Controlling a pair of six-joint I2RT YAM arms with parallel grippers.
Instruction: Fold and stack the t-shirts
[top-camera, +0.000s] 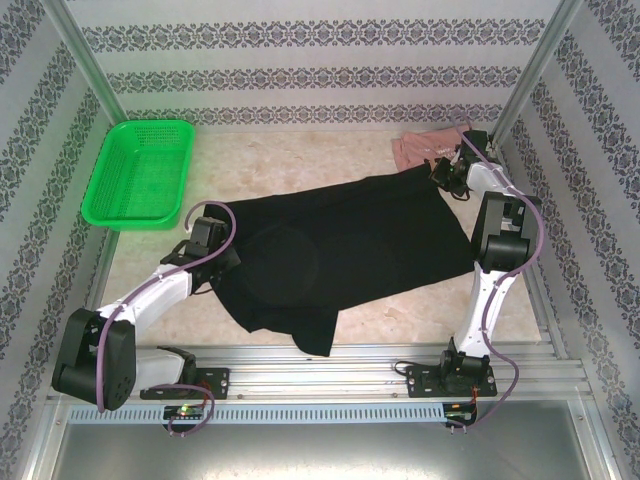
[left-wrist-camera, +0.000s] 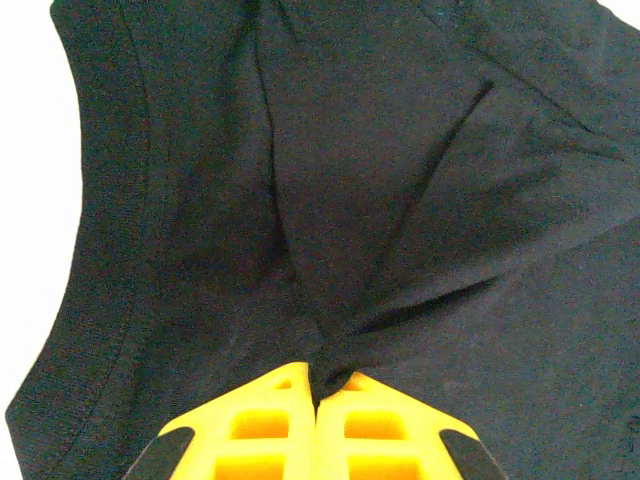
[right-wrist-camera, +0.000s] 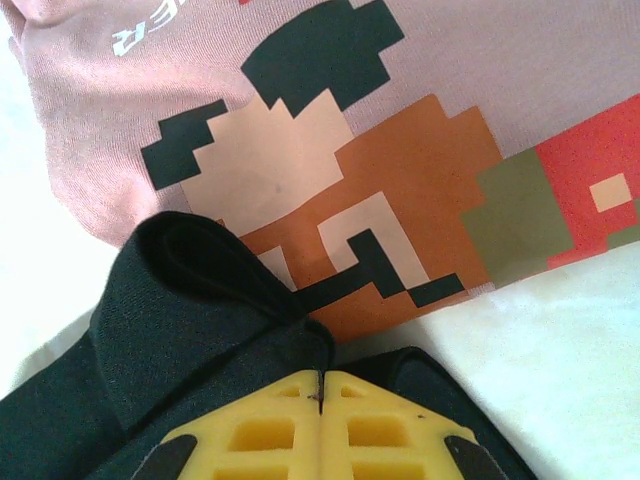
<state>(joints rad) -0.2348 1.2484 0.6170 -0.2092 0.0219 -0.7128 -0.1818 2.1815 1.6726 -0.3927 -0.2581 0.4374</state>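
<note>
Left gripper (left-wrist-camera: 318, 388): I see its jaws pressed together on a bunched pinch of the black t-shirt (left-wrist-camera: 400, 200).
Cloth ahead of the left jaws: creases fan up and out from the pinch. A stitched edge curves down to the left of the jaws, with the pale surface (left-wrist-camera: 30, 200) beyond it.
Right gripper (right-wrist-camera: 320, 388): its jaws are closed with no gap. A rolled edge of the black t-shirt (right-wrist-camera: 190, 330) wraps over and beside the tips. I read this as a grip on that edge, though the fold hides the exact bite.
Pink t-shirt (right-wrist-camera: 560, 60): it lies just ahead of the right jaws, with the pixel print facing up. The black edge overlaps the lower part of the print.
Overhead, black t-shirt (top-camera: 340, 250): it is stretched across the surface (top-camera: 300, 165) between the 2 grippers. The left gripper (top-camera: 212, 255) holds its near-left side and the right gripper (top-camera: 447, 172) its far-right corner. 1 sleeve trails toward the arm bases.
Overhead, pink t-shirt (top-camera: 420, 148): it is bunched just beyond the right jaws, touching the black cloth.
Green basket (top-camera: 125, 222): it sits well beyond the left jaws, apart from both shirts.
</note>
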